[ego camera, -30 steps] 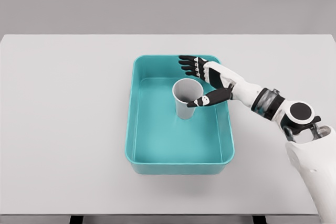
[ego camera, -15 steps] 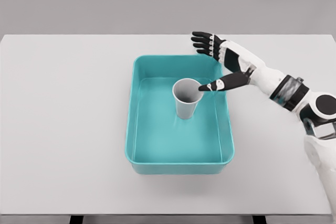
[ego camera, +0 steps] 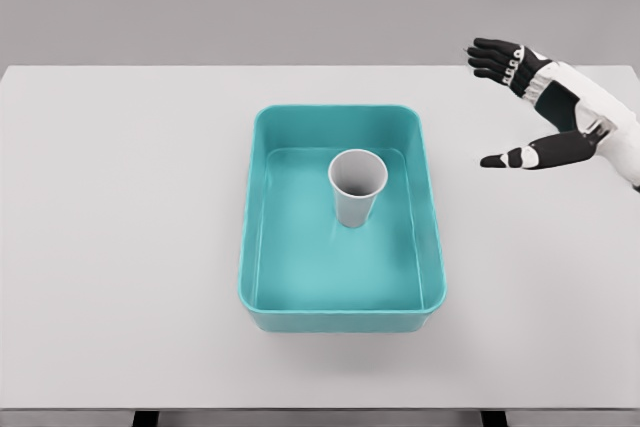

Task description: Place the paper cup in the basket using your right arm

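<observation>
Paper cup (ego camera: 357, 187) upright in teal basket (ego camera: 262, 247); right robot hand (ego camera: 540, 107) spread wide, empty.

The paper cup (ego camera: 357, 187) is standing upright inside the basket (ego camera: 262, 247), which is sitting mid-table (ego camera: 120, 247).

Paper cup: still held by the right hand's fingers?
No, the paper cup stands upright alone inside the basket, while the right hand is open, well off to the right.
</observation>
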### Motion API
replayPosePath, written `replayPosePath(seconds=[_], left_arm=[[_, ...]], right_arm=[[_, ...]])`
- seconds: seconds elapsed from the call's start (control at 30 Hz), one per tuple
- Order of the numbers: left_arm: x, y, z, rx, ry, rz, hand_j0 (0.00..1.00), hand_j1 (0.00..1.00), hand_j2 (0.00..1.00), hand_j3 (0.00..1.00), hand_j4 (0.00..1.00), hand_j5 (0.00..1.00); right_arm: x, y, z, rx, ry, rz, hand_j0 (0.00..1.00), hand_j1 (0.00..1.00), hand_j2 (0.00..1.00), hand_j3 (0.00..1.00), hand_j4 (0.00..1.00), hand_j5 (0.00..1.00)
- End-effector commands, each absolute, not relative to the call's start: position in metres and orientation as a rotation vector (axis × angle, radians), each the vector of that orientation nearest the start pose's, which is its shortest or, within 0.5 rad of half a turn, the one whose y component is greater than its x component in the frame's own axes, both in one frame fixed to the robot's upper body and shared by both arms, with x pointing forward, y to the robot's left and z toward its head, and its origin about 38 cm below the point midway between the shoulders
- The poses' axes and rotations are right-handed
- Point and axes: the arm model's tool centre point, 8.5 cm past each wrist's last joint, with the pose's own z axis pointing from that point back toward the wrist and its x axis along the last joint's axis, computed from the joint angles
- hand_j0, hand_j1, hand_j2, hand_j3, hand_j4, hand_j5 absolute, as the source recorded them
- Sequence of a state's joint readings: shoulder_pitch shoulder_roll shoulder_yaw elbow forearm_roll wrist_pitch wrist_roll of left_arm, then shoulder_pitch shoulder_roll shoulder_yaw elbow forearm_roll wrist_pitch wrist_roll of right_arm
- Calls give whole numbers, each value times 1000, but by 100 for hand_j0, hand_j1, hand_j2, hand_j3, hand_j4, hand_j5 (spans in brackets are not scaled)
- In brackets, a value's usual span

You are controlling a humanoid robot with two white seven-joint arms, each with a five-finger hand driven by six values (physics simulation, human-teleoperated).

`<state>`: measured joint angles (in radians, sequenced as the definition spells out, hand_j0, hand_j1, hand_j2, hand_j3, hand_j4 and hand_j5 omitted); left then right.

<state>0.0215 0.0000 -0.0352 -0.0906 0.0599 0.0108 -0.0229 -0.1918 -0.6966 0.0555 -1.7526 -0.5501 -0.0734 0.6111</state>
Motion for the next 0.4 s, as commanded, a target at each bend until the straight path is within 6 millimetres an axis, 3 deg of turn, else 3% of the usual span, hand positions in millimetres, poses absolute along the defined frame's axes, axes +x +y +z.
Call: replayPosePath(seconds=[0.0,0.07,0.37], left_arm=[[16,269,-263,60,-59,21,100,100,100,100,100,100],[16,269,-263,60,-59,21,100,100,100,100,100,100],[12,269,-263,60,-51,28,100,100,100,100,100,100]], right_arm=[[373,-340,263,302,-1796,946,100,100,100,100,100,100],[369,-340,255,311,-1794,945,100,100,100,100,100,100],[367,-341,250,306,-1780,949,100,100,100,100,100,100]])
